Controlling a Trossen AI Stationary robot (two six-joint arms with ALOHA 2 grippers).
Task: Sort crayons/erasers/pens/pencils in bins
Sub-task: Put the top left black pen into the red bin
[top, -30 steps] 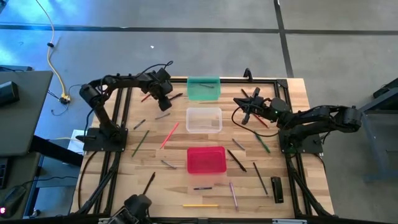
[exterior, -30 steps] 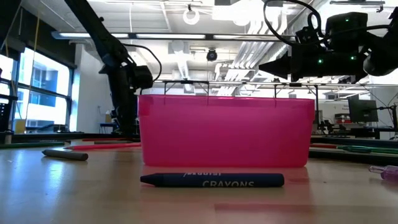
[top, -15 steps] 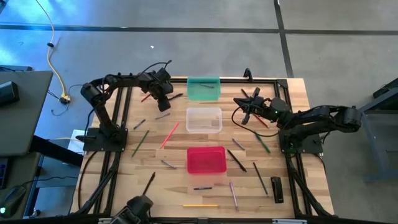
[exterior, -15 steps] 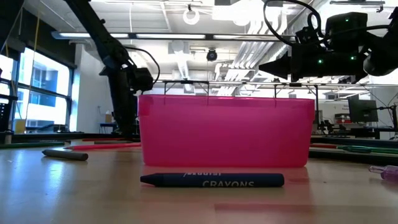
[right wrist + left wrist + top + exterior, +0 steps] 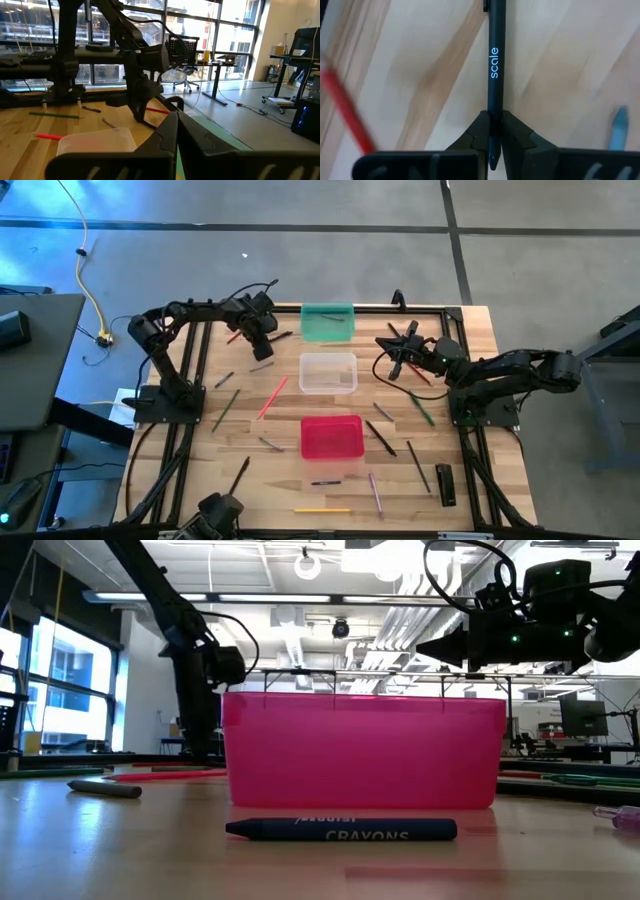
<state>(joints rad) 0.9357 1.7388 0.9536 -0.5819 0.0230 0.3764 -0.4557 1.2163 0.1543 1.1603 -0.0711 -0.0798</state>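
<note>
A dark pen [image 5: 493, 65] with "scale" printed on it lies flat on the wooden table, at the far left beside the teal bin [image 5: 327, 322]. My left gripper [image 5: 493, 122] points down at the pen and is shut on it; it shows in the high view as my left gripper [image 5: 262, 340]. The clear bin [image 5: 328, 372] and the red bin [image 5: 332, 436] stand in a row toward the near edge. My right gripper [image 5: 395, 355] is raised at the far right, level and shut, with nothing in it. A red pencil [image 5: 347, 110] lies close by. My left gripper pinches the pen's barrel close to its pointed end [image 5: 493, 107] between its two fingers [image 5: 477, 132]. The fingers come from above, one on each side of the barrel. The pen's point sticks out just behind them. The pen lies flat on the table.
Loose pencils, pens and crayons lie all over the table: a red pencil [image 5: 272, 397], a green one [image 5: 225, 410], a blue crayon [image 5: 340, 830] before the red bin, a yellow pencil [image 5: 322, 509]. A black block [image 5: 445, 485] lies near right. Black rails frame the table.
My left gripper has stayed in place over the pen and has shut its fingers on it. The pen still lies on the table where it was.
</note>
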